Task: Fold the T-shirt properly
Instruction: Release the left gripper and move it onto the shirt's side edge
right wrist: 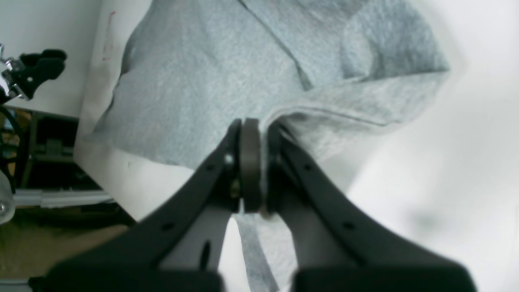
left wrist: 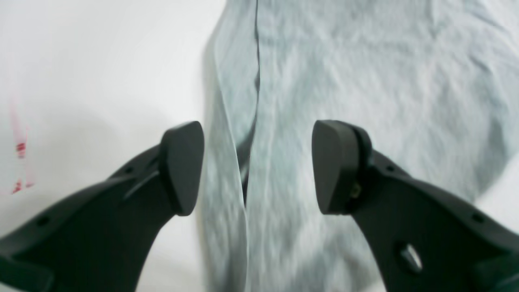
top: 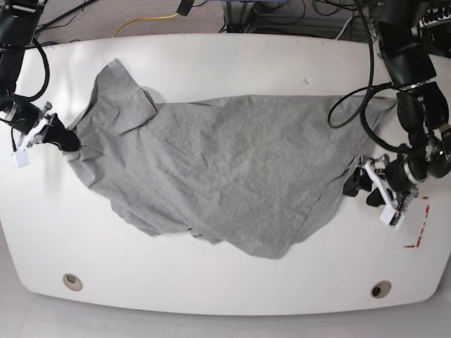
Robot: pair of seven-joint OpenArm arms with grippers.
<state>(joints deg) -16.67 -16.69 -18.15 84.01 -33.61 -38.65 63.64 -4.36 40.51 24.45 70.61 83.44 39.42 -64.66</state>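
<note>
While my right gripper pinches the shirt near the table's left edge, my left gripper hangs spread over the opposite hem. I judge this the spreading-out step. Next I need a fresh pinch there.

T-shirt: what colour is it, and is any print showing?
Heather grey T-shirt, plain, no lettering visible; the base view shows it best.

Even, bright light falls from overhead on the glossy white rounded table, with only soft, faint shadows under the crumpled heather-grey knit T-shirt. Both wrist views are washed out, the table blown to near white. The left wrist view is smeared with blur, and the near black fingers are out of focus.
</note>
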